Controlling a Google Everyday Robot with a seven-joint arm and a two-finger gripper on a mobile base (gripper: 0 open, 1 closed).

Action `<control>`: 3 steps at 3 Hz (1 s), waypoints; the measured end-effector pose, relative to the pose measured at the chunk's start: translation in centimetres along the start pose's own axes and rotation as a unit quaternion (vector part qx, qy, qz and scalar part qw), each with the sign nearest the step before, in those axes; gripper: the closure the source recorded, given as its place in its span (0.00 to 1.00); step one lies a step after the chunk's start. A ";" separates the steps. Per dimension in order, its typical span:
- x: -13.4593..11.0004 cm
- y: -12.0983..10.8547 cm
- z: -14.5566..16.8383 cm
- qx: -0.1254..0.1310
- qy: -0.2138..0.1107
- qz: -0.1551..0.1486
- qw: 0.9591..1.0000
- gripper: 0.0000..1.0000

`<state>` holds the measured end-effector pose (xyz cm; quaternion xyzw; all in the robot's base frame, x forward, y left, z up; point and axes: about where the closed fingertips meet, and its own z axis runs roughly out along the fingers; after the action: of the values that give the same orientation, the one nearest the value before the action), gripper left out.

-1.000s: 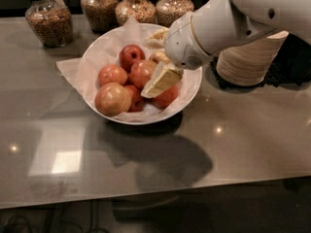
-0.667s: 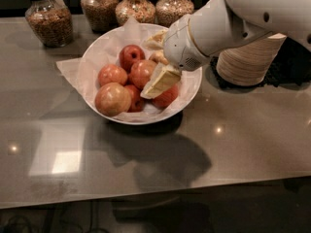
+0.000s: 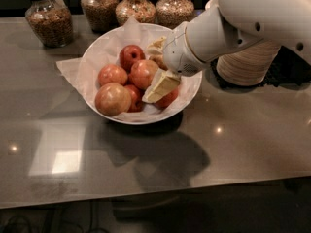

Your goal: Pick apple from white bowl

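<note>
The white bowl [image 3: 99, 50], lined with crinkled white paper, stands on the dark table and holds several apples. The apple [image 3: 142, 73], light red-orange, lies near the bowl's middle. My gripper [image 3: 158, 66] reaches into the bowl from the right, down at the apple's right side. One cream finger [image 3: 163, 85] lies just in front of the apple and the other [image 3: 156, 46] just behind it. The jaws stand apart, much wider than an apple. A smaller dark red apple [image 3: 131, 56] lies behind, and a yellow-tan apple [image 3: 112, 99] at the front left.
Several glass jars of grains [image 3: 48, 21] line the table's back edge. A stack of tan paper bowls [image 3: 248, 64] stands to the right, behind my arm. Another red apple [image 3: 112, 74] lies at the bowl's left.
The gripper has barely moved; it stays low in the bowl beside the apple. The apples have not shifted.
</note>
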<state>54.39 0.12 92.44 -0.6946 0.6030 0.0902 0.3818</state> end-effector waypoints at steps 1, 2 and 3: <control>0.7 0.1 0.5 0.001 0.012 0.000 1.000 0.30; 1.2 0.2 0.9 0.004 0.020 0.001 1.000 0.30; 1.4 0.1 1.1 0.009 0.024 0.003 1.000 0.43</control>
<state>55.02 -0.28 90.81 -0.6913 0.6149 0.0696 0.3730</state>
